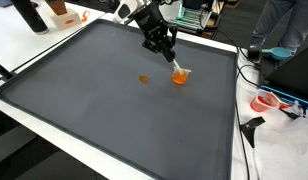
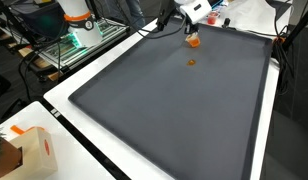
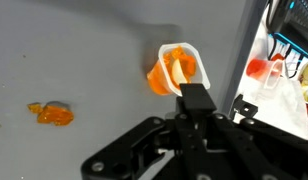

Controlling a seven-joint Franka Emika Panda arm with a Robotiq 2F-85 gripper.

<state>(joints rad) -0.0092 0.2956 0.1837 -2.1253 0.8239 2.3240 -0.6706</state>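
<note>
Your table is white and almost wholly covered by a dark grey mat that leaves only a pale border round it, as both exterior views show. On the mat you have a white-rimmed clear cup with orange stuff inside near one edge, and just beside it, apart from it, a small orange scrap; the wrist view shows both, cup and scrap. On the bare white corner in an exterior view lies a cardboard box.
</note>
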